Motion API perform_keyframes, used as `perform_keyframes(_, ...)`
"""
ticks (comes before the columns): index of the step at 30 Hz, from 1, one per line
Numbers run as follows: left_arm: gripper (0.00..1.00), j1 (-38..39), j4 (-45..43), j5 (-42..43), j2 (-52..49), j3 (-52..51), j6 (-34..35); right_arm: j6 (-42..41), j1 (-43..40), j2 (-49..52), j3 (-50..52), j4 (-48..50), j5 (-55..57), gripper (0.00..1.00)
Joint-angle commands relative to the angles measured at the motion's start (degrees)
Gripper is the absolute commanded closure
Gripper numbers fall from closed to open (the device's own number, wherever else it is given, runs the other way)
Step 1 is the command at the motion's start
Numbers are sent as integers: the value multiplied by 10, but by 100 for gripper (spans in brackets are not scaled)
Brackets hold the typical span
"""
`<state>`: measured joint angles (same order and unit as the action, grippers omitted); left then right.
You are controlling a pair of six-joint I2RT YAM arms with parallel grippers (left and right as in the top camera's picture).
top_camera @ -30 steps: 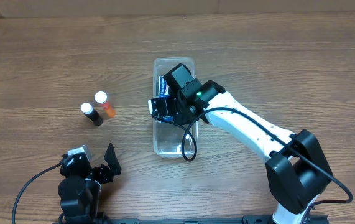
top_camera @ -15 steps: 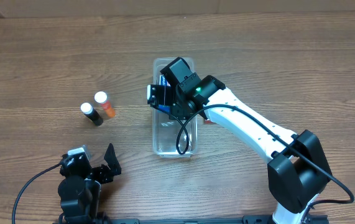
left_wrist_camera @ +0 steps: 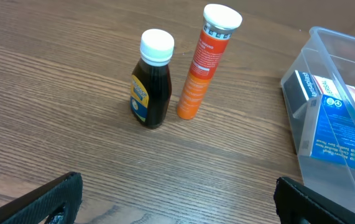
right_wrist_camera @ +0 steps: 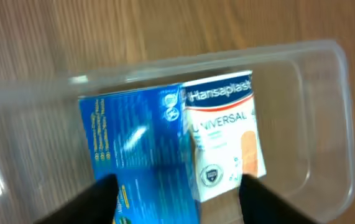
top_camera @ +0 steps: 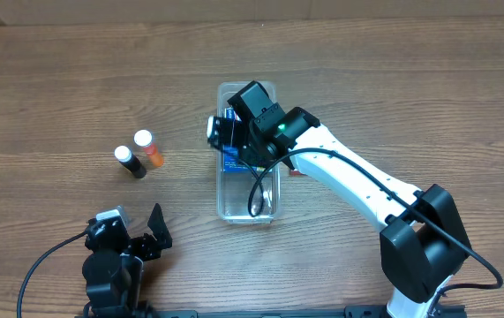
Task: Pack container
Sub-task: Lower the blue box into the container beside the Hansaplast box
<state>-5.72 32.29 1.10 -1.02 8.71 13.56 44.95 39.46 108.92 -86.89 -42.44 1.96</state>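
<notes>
**Right gripper shifted toward the container's far end**

Since a second ago the right gripper (right_wrist_camera: 178, 199) has moved along the container (top_camera: 234, 208) toward its far end. It now hangs directly above it with its fingers spread apart. Below it, inside the container, a blue box (right_wrist_camera: 133, 143) sits against a Hansaplast box (right_wrist_camera: 224, 137). The container lies lengthwise mid-table (top_camera: 57, 88). The left gripper (left_wrist_camera: 180, 199) is spread wide, well apart from the container.

Since a second ago the right gripper (right_wrist_camera: 180, 199) has moved from over the middle of the container (top_camera: 248, 215) toward its end nearer the counter's far edge, and the blue box (top_camera: 231, 159) now lies inside beside the Hansaplast box (right_wrist_camera: 224, 137), fingers spread above it.
</notes>
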Motion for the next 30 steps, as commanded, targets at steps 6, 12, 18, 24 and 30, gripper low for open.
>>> perform_keyframes(6, 0, 0, 0, 0, 5, -2, 8, -456, 0, -12, -12, 64, -5, 96)
perform_keyframes(12, 0, 0, 0, 0, 5, -2, 8, -534, 0, 35, -12, 84, 29, 96)
perform_keyframes(18, 0, 0, 0, 0, 4, -2, 8, -539, 0, 79, -12, 90, 33, 96)
perform_keyframes(24, 0, 0, 0, 0, 4, -2, 8, -540, 0, 82, -12, 72, 1, 96)
perform_keyframes(30, 0, 0, 0, 0, 4, -2, 8, -539, 0, 71, -19, 80, 6, 96)
